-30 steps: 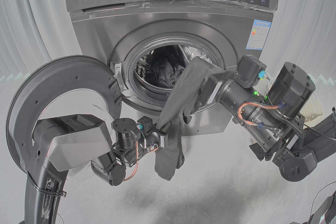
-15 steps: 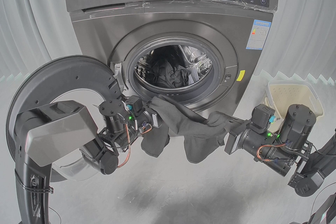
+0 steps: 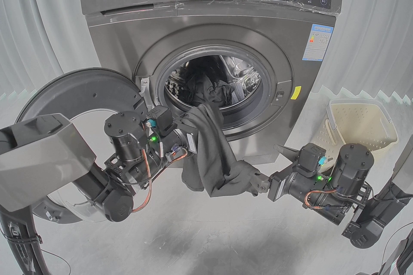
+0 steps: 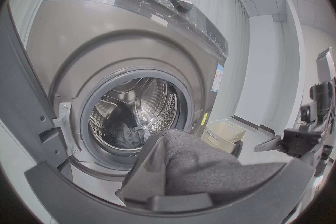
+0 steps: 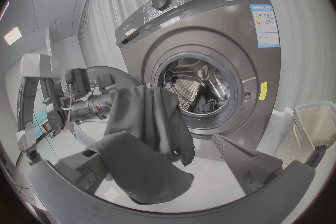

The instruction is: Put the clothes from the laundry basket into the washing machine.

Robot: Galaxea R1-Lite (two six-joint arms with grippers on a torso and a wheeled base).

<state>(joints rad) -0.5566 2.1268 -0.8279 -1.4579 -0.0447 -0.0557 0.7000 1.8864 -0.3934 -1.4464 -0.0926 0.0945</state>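
- Cloth nearest me: the low end of the dark garment [image 3: 215,160] lies draped over one finger of my right gripper [image 3: 266,166]. Its jaws stand spread wide and the other finger is bare, so it carries the fabric without pinching it.
- Soft and limp, I judge. It sags in folds between my two arms, and a loose flap hangs down toward the floor. It looks light, but the weave seems thick, so it may drag on a rim rather than slide over it.
- My left gripper [image 3: 192,139] is clenched on the garment's upper part, just in front of the lower edge of the round opening and beside the open door [image 3: 77,91].
- The best hold, to my mind, is a bunched fold near the middle of the hanging part, which leaves less tail dangling. A pinch at the very edge would let the rest trail outside.
- The top fold reaches the rim of the opening of the washing machine [image 3: 206,31]. I cannot tell whether it touches. Most of the garment is outside.
- Dark clothes [image 3: 211,89] already lie in the drum.
- The laundry basket [image 3: 365,125] stands on the floor beside the machine, on my right.
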